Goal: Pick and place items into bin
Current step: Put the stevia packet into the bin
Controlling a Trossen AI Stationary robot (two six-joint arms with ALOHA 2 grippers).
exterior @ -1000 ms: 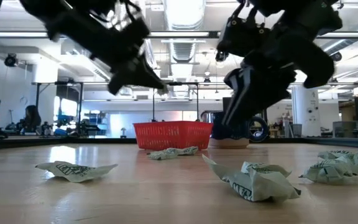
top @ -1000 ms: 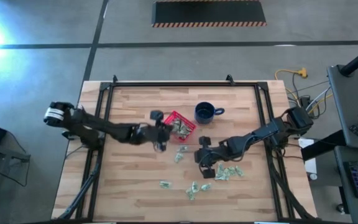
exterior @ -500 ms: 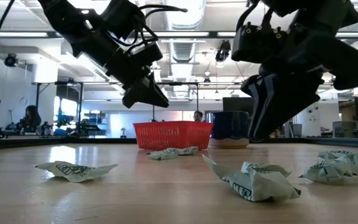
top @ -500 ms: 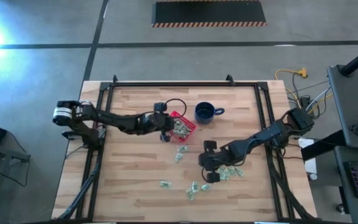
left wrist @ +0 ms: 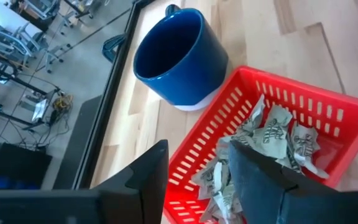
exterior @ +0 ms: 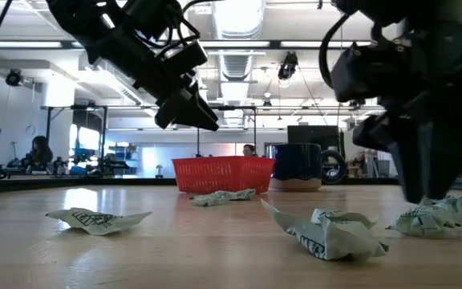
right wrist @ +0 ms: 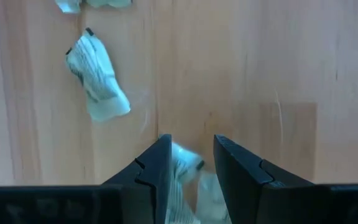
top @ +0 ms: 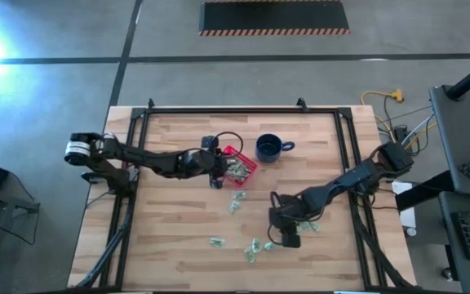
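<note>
The red bin (top: pixel 228 152) stands mid-table beside a dark blue mug (top: pixel 268 148) and holds several crinkled green-and-white items (left wrist: pixel 272 134). My left gripper (left wrist: pixel 197 177) hovers open over the bin's left rim (left wrist: pixel 194 152), nothing between its fingers. More items lie loose on the wood (top: pixel 239 198) (top: pixel 216 242) (top: pixel 253 249). My right gripper (top: pixel 288 238) points down, low over the right-hand cluster of items (top: pixel 304 222). It is open, its fingers standing on either side of one item (right wrist: pixel 184 155); whether they touch it I cannot tell.
The mug (left wrist: pixel 179 56) stands close against the bin's far-right side. A black frame (top: pixel 243 111) runs round the table's edges. Another loose item (right wrist: pixel 95 84) lies ahead of the right gripper. Bare wood stretches along the near left of the table (top: pixel 161 245).
My left gripper has gone a little toward the far edge, up to the bin's left rim, and has opened there. My right gripper has gone toward the near edge and down, close over the right-hand cluster of items, its fingers spreading wider.
</note>
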